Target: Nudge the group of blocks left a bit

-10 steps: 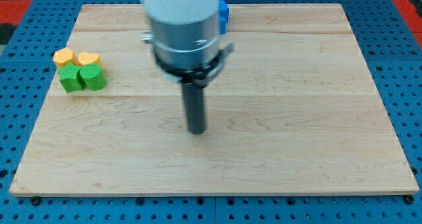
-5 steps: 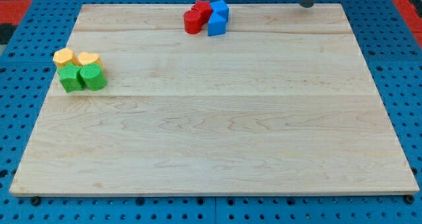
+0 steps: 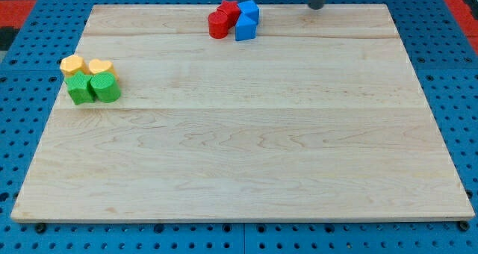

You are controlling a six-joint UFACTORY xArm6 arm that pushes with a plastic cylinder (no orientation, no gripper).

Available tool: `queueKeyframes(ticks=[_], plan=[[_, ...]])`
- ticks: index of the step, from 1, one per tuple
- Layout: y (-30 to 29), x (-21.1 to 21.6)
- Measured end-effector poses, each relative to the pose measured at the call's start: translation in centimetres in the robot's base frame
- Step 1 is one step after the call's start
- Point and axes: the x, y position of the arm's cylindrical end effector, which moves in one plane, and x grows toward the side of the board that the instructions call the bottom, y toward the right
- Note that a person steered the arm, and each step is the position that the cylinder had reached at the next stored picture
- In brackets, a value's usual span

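A tight group of blocks sits at the board's top edge, left of centre-right: a red cylinder (image 3: 218,25), a second red block (image 3: 229,10) behind it, a blue block (image 3: 249,11) and a blue triangular block (image 3: 245,29). My tip (image 3: 317,6) stands at the view's top, to the right of this group, with a clear gap between them. Only the rod's lower end shows. A second group lies at the left edge: a yellow-orange hexagon (image 3: 72,64), a yellow-orange heart (image 3: 100,66), a green block (image 3: 78,89) and a green cylinder (image 3: 105,87).
The wooden board (image 3: 246,157) rests on a blue pegboard surface (image 3: 22,127) that shows on all sides. A red area (image 3: 19,4) lies at the top left corner.
The arm left the board's middle and uncovered the red and blue group. My tip then moved left along the top edge, toward that group. No block has moved.
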Motion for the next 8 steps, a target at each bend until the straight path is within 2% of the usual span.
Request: queueKeyframes(ticks=[2,3,5,8], plan=[[-7.9,0.0],[-11.0,1.3],[-14.1,9.1],[-16.4,7.8]])
